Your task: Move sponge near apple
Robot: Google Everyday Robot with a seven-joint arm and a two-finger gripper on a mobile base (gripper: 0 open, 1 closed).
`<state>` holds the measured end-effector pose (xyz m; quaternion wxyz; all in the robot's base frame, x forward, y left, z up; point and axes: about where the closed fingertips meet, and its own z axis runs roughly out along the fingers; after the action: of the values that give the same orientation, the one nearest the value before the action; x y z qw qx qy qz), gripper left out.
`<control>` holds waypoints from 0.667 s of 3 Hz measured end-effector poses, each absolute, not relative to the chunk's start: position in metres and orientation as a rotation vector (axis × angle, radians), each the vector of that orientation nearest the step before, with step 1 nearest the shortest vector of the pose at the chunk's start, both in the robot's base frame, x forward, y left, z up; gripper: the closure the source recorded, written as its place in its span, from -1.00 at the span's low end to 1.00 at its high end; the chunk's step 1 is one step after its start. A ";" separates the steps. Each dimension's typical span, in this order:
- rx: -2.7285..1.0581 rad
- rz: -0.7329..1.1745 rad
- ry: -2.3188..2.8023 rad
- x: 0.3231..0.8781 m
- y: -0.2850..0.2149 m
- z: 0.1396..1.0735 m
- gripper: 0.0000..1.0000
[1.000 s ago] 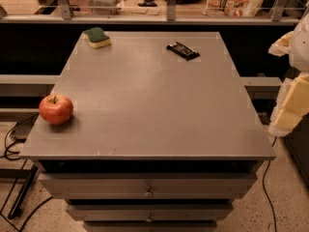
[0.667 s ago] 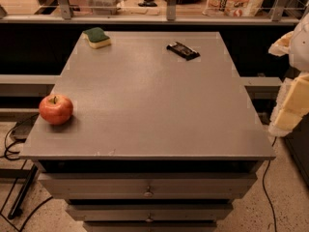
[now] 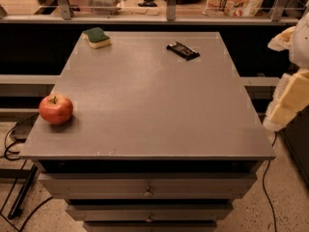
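Sponge: the sponge [image 3: 97,37] lay on the far-left corner of the table [image 3: 159,110], green side up. It was well apart from the gripper [image 3: 288,103], across the whole top and farther back.
Apple: the apple [image 3: 56,109] stood upright by the table's left edge, straight across the top from the gripper and about level with it. It was well apart from the sponge, with bare table between them.
Change: slight. Sponge and apple sat where they had sat in the two earlier views a moment before, but the gripper had shifted slightly left.
Meaning for the task: judged from that slight shift, the job had barely begun. The sponge was untouched and far from the apple.
Gripper: it hung off the table's right edge, beside the top, not over it.
Jaw state: fully open. The sponge was plainly not in its hold.
Next move, as a guess: a long reach across and away to the sponge, then a carry toward the near-left side.
In the way: a flat black packet [image 3: 183,50] lay on the far part of the table, nearer the gripper than the sponge was. A reach could brush it.
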<state>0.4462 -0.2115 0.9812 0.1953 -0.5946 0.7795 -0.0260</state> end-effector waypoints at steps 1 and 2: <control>-1.538 0.049 2.012 0.492 -0.182 0.989 -1.00; -1.379 0.217 1.866 0.549 -0.148 0.990 -1.00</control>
<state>0.5495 -0.1478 0.9901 0.3946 -0.5438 0.7357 0.0857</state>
